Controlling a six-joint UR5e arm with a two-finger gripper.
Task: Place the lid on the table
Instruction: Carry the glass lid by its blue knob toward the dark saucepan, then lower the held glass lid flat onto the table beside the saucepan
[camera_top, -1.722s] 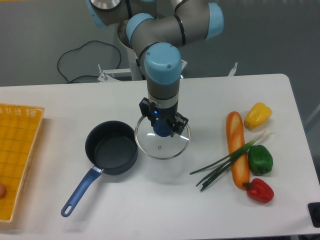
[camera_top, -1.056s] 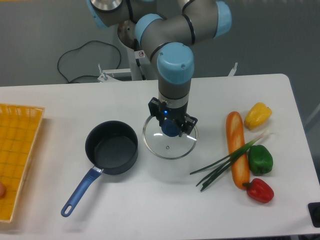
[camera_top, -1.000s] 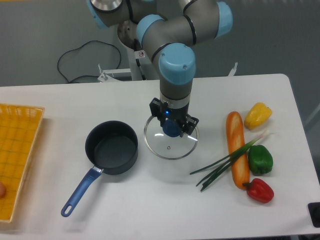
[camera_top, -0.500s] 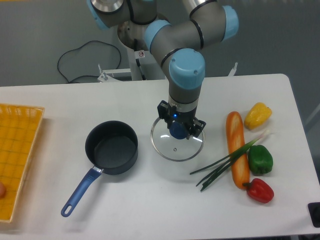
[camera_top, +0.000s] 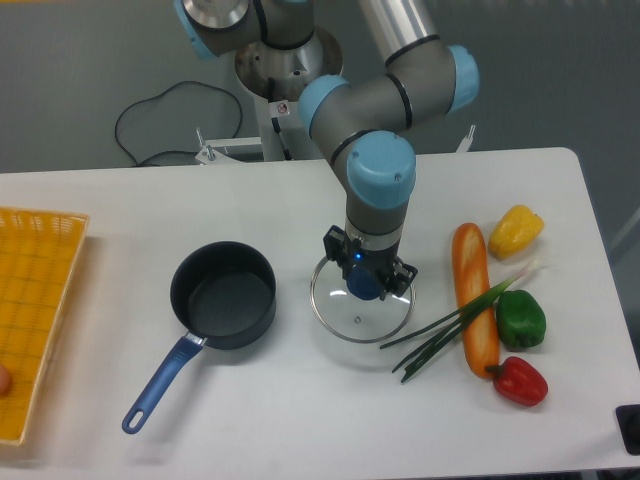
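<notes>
1. A yellow woven basket (camera_top: 35, 320) sits at the far left edge of the white table (camera_top: 300, 420).
2. A dark blue saucepan (camera_top: 222, 296) stands left of centre, its handle pointing toward the near edge.
3. The gripper (camera_top: 368, 282) has its jaws clamped on the blue knob of the lid (camera_top: 360, 312), which is just right of the saucepan, low over the tabletop; contact cannot be judged.
4. A baguette (camera_top: 474, 297), spring onions (camera_top: 450, 325) and three peppers (camera_top: 520, 318) lie to the right.
5. Behind the table is a grey floor with a black cable (camera_top: 150, 125).
</notes>
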